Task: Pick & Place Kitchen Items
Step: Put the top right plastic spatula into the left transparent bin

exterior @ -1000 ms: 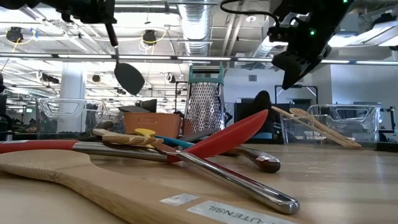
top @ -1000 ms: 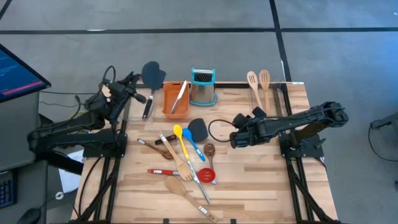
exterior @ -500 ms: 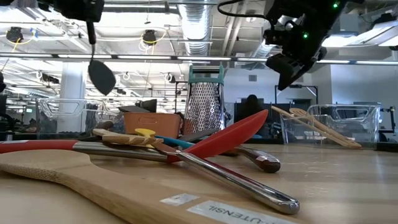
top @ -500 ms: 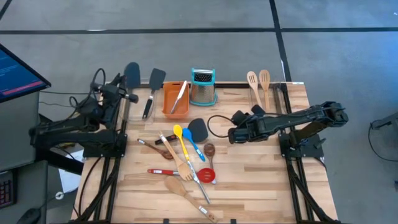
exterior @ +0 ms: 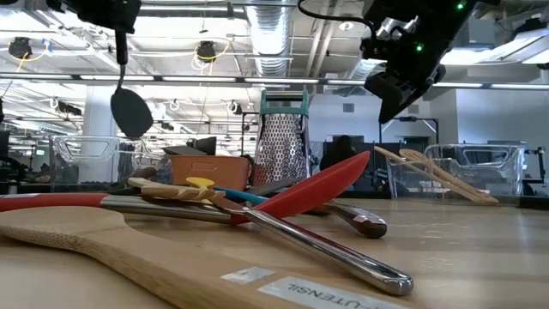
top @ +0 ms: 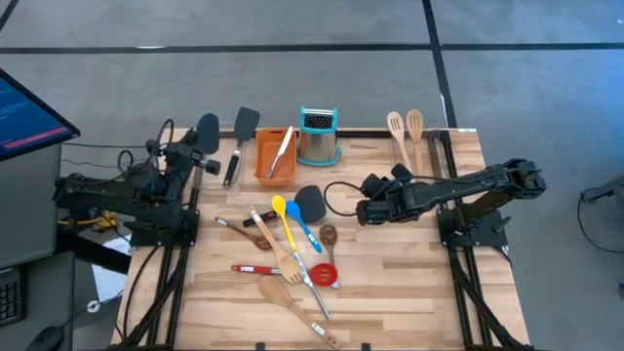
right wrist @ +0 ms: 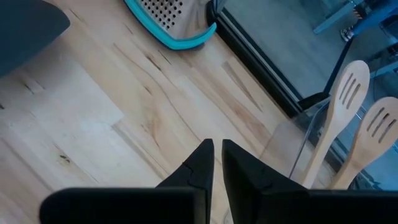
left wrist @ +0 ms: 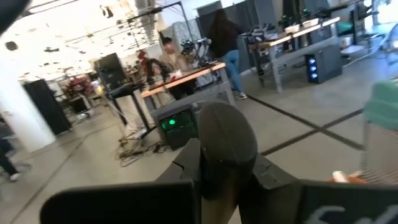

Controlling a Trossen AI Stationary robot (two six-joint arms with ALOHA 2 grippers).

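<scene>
Left pincer (top: 191, 156) clamped on one black spoon (top: 207, 128) above the table's (top: 409, 283) back-left corner; right pincer (top: 363, 213) together, empty; two slotted wooden spatulas (top: 405, 127) lie beside it.

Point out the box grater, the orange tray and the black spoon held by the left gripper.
box grater (top: 318, 137): high view, on its steel body below the teal top.
orange tray (top: 264, 159): high view, on its left wall.
black spoon (exterior: 130, 112): low view, on its dark oval head, hanging below the left gripper.
</scene>
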